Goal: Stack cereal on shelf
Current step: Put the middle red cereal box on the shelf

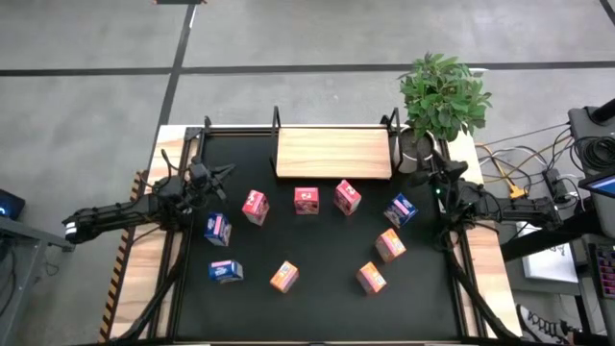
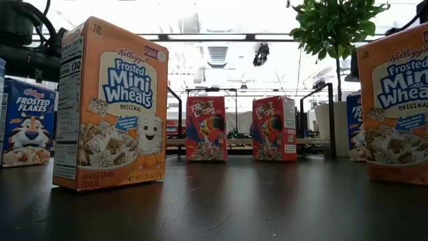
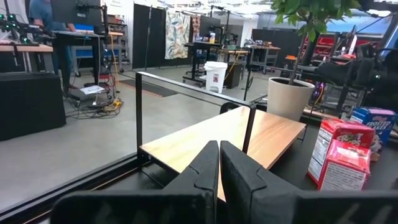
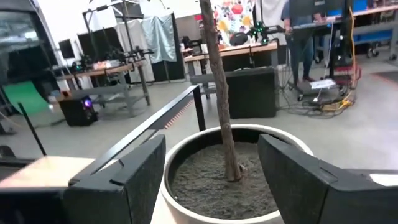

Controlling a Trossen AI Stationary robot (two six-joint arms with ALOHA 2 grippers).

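Since no box is on the board yet, the job reads as unstarted: first pick still to make.

High view: flat light-wood shelf with thin black frame [image 1: 333,154] sits at the far middle of the black tabletop [image 1: 317,298], bare. Nine small printed cereal boxes are scattered nearer: three red ones [image 1: 306,200] in a row just near of the shelf, three blue [image 1: 218,229], three orange [image 1: 283,277]. Left gripper [image 1: 223,172] hovers at the far left, left of the shelf, near a red box. Right gripper [image 1: 424,169] is at the far right by the potted green plant [image 1: 442,94], beside a blue box [image 1: 400,210].

Low view: big orange Mini-Wheats box [image 2: 110,107] stands upright, nearest; two red boxes [image 2: 206,128] stand in front of the shelf.

Left wrist view: left fingers [image 3: 202,168] clenched together on nothing, aimed at the shelf [image 3: 236,134].

Right wrist view: right fingers [image 4: 134,180] spread wide, empty, facing the plant's pale pot [image 4: 236,180].

Advice: the already released right gripper should take the near blue box, gripping across its narrow faces, and clear the frame before lowering.
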